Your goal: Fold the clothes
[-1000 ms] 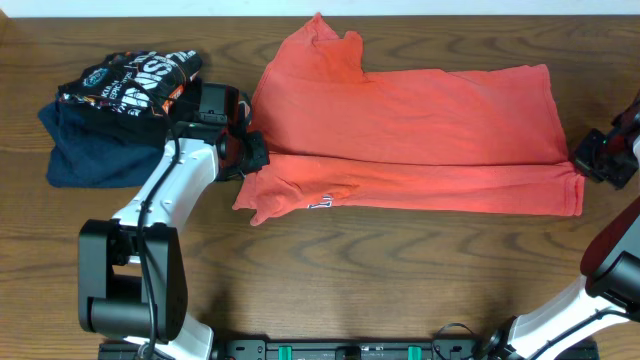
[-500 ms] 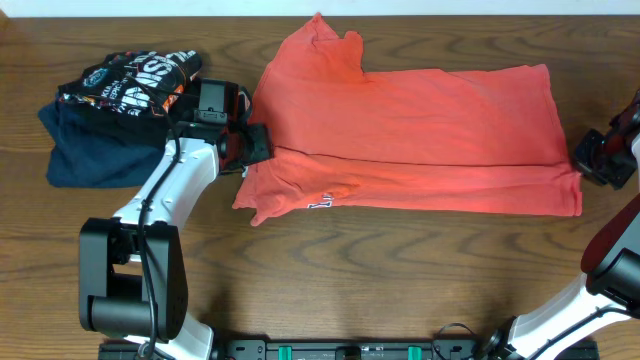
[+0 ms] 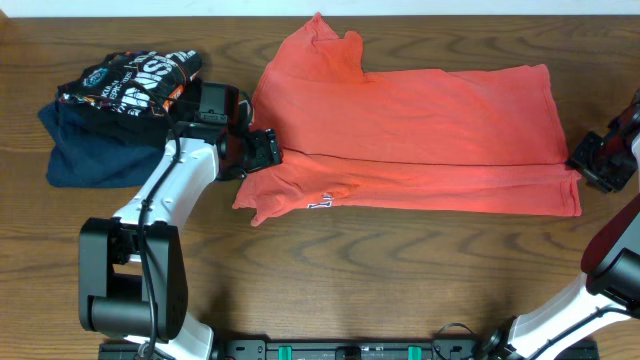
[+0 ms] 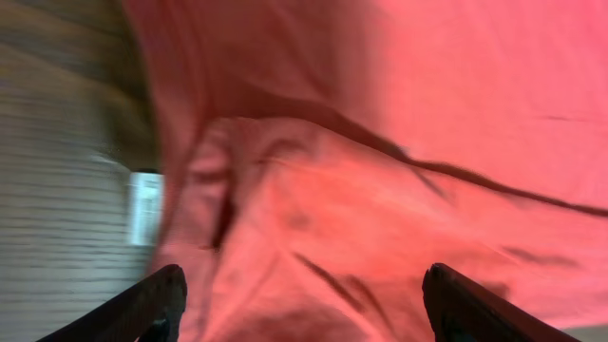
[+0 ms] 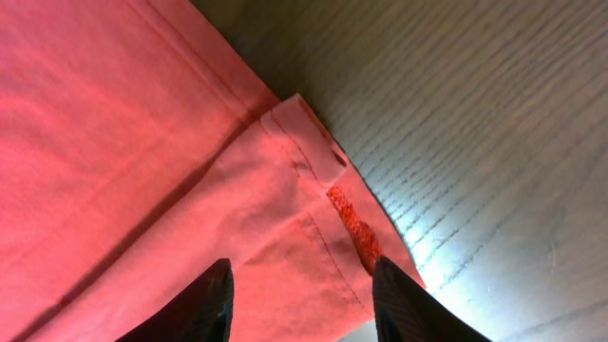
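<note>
T-shirt (image 3: 420, 120) folded lengthwise, jaws apart at both ends

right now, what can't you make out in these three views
Lettering on the T-shirt: overhead, mostly folded under, too small to read; left wrist view blurred.
Navy garment: overhead, mostly under the black shirt.
Left pincer contact with fabric: overhead, its own body hides it.
Right arm: overhead, cut by the frame edge.
</note>
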`<state>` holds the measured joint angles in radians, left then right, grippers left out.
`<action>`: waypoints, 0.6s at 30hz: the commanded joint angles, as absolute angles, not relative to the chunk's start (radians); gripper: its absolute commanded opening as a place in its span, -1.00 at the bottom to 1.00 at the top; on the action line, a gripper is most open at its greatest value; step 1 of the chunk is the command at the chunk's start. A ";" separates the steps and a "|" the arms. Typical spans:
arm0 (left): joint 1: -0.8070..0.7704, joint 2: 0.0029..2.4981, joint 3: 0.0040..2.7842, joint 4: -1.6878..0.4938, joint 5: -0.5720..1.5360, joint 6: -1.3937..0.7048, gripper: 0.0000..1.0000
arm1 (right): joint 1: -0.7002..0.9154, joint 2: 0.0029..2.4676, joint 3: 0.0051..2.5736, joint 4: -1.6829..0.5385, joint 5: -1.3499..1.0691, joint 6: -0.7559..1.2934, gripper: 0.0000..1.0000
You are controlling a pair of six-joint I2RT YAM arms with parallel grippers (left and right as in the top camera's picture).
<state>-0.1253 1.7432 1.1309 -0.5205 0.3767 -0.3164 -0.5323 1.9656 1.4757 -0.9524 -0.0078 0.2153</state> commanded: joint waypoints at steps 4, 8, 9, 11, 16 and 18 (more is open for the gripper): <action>-0.164 1.729 1.132 -0.531 0.484 -0.260 0.63 | -0.523 1.978 1.468 -0.964 -0.004 0.211 -0.08; -0.242 1.730 1.131 -0.567 0.463 -0.189 0.61 | -0.523 1.978 1.467 -0.970 0.000 0.200 -0.08; -0.267 1.730 1.131 -0.579 0.430 -0.181 0.60 | -0.523 1.978 1.467 -0.971 0.000 0.200 -0.08; -0.311 1.730 1.131 -0.601 0.350 -0.175 0.50 | -0.523 1.978 1.467 -0.973 0.000 0.200 -0.07; -0.405 1.730 1.131 -0.651 0.266 -0.142 0.15 | -0.523 1.978 1.465 -0.977 0.000 0.200 -0.08; -0.434 1.730 1.131 -0.664 0.230 -0.142 0.15 | -0.523 1.978 1.462 -0.976 0.000 0.200 -0.08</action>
